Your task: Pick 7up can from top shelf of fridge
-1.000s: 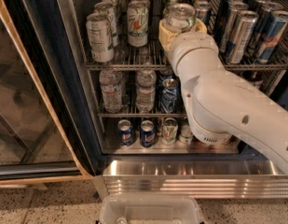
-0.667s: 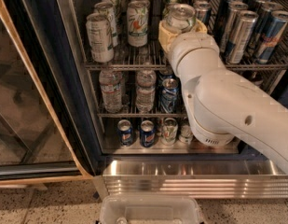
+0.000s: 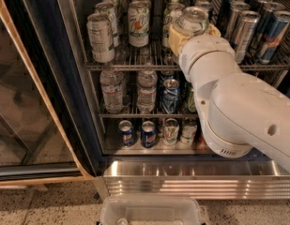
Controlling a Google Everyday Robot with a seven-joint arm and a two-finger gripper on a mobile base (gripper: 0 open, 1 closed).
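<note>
My gripper (image 3: 194,32) is at the front of the top shelf (image 3: 130,67) of the fridge (image 3: 182,182), just right of centre. Its cream fingers (image 3: 174,37) are shut around a 7up can (image 3: 193,18), whose silver top faces the camera. The can is held above the wire rods. More 7up cans (image 3: 138,23) stand in rows behind and to the left. My white arm (image 3: 238,107) hides the right part of the lower shelves.
A plain white can (image 3: 101,37) stands at the shelf's front left. Slim blue-silver cans (image 3: 272,32) fill the right. Water bottles (image 3: 111,90) are on the middle rack and small cans (image 3: 148,134) on the bottom one. The glass door (image 3: 22,107) is open at left. A clear bin (image 3: 151,212) is below.
The gripper with the can has shifted slightly to the right and toward the camera. The other cans have not moved.
</note>
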